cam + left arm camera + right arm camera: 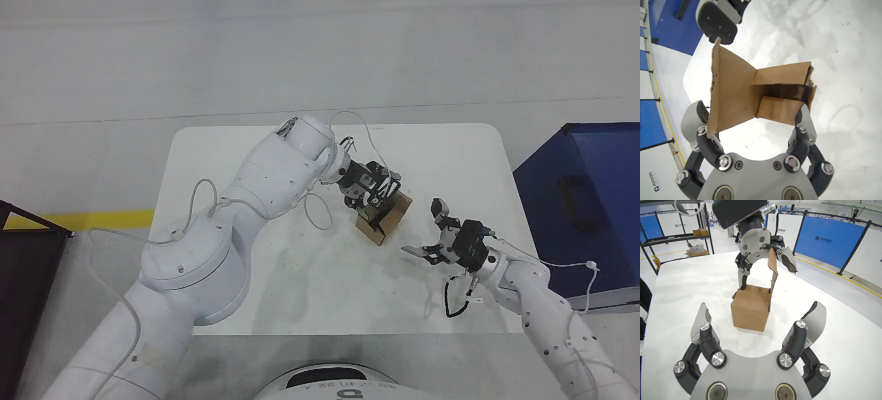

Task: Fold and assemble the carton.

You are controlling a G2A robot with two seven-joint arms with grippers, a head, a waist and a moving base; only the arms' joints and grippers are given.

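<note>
Matt cardboard carton [750, 311], smooth white table [687, 291]

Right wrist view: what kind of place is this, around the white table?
Probably a factory hall or robot test area: blue and white partition panels stand around, a metal rack holds boxes, and a yellow line is marked on the floor.

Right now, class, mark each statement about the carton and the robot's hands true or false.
1. The carton stands on the table. True.
2. The right hand grips the carton. False: it is open, apart from it.
3. One flap stands upright. True.
4. The carton's top is closed. False: it is open.
5. The left hand is over the carton. True.
</note>
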